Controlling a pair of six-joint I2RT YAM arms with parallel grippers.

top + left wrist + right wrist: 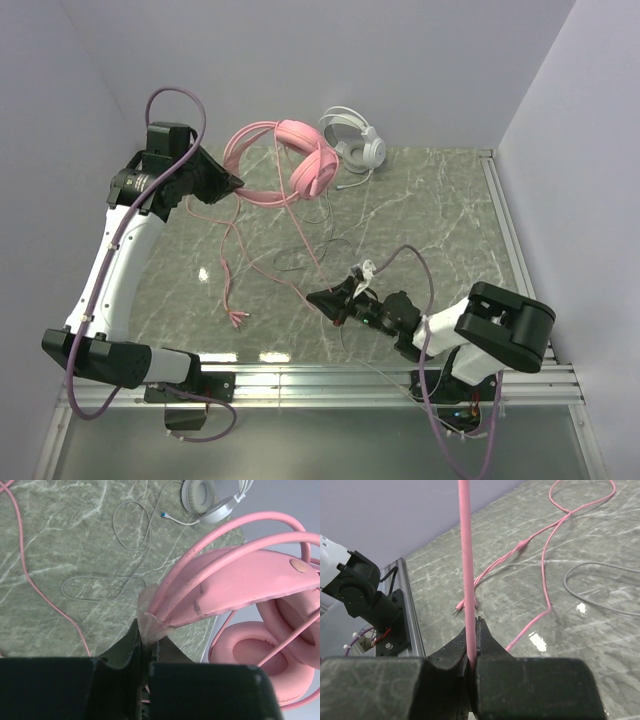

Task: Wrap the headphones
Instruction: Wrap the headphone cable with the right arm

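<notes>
- The all-pink padded over-ear headset (305, 165) sits just beside the white, grey-cushioned headset (352, 140).
- The left gripper (145, 640) pinches its pink headband (240, 580).
- The right gripper (471, 650), well apart from the white headset, clamps the thin pink cable (466, 555).

Pink headset (313, 172): pink all over, band, cups & pads. Its cable (466, 555) same pink. White headset (352, 135): white shell w/ grey cushions. Table (430, 220): grey-green marble look w/ white veins. My L fingers (120, 655) & R fingers (450, 652) are black. L arm (110, 265) & R arm (437, 330) white w/ black joints, purple hoses (178, 92). Walls (400, 60) pale lilac.
</notes>
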